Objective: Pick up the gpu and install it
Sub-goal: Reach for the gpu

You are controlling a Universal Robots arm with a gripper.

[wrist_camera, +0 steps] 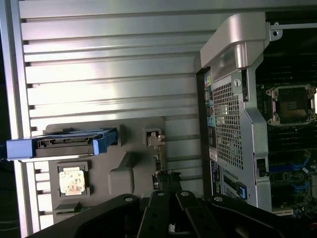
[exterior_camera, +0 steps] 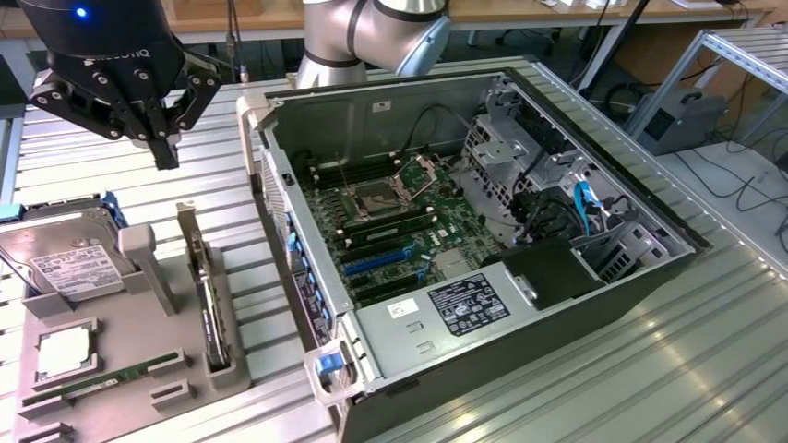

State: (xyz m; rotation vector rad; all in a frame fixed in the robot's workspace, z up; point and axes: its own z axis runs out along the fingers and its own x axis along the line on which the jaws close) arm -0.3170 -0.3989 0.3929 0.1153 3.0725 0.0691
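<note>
The gpu (exterior_camera: 205, 281) stands on its edge in a slot of the grey holder (exterior_camera: 129, 323) at the exterior view's left, its silver end bracket uppermost at the far end. My gripper (exterior_camera: 162, 155) hangs above and behind it, fingers shut together and pointing down, with nothing in them. In the wrist view the gpu (wrist_camera: 156, 140) shows edge-on as a thin strip just beyond my dark fingertips (wrist_camera: 171, 196). The open computer case (exterior_camera: 640, 268) lies on its side to the exterior view's right, its green motherboard (exterior_camera: 407, 226) with blue card slots (exterior_camera: 376, 263) exposed.
On the grey holder also sit a silver hard drive (exterior_camera: 62, 258) with a white label, a square processor (exterior_camera: 65, 353) and a narrow green memory stick (exterior_camera: 105, 380). The case's near wall (exterior_camera: 277, 185) rises between holder and motherboard. Everything rests on a ribbed metal table (exterior_camera: 640, 378).
</note>
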